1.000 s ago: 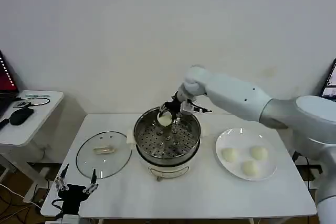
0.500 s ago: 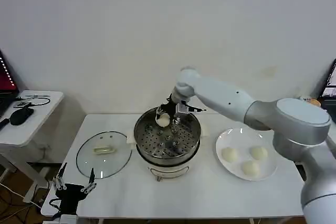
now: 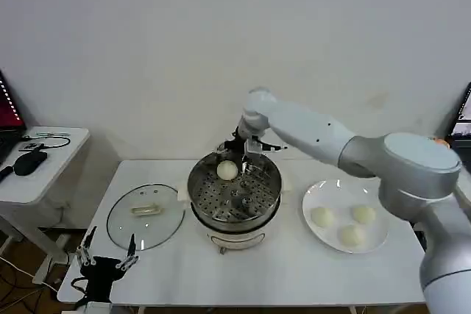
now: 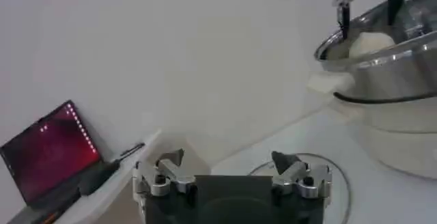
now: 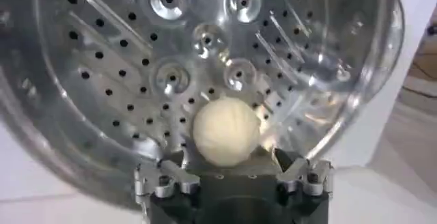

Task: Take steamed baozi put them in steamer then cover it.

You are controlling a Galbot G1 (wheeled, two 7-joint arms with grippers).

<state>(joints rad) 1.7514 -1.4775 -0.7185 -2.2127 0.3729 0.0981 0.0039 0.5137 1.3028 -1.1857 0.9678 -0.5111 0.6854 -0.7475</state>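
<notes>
One steamed baozi (image 3: 227, 170) lies on the perforated tray at the far-left side of the shiny steamer (image 3: 235, 211). My right gripper (image 3: 241, 149) hovers just above and behind it, open, fingers spread either side of the baozi (image 5: 226, 131) without gripping it. Three more baozi (image 3: 321, 216) (image 3: 363, 213) (image 3: 351, 235) rest on the white plate (image 3: 316, 193) to the steamer's right. The glass cover (image 3: 125, 227) with its pale handle lies flat on the table to the steamer's left. My left gripper (image 3: 107, 257) is parked open off the table's front-left corner.
A white side table (image 3: 44, 159) at the far left carries a laptop (image 4: 48, 151), a mouse and cables. The steamer sits on a white base at mid-table. Bare tabletop stretches along the front edge.
The right gripper carried the baozi to the steamer's far-left side, opened and released it onto the tray, then lifted slightly. The left arm stayed parked.
</notes>
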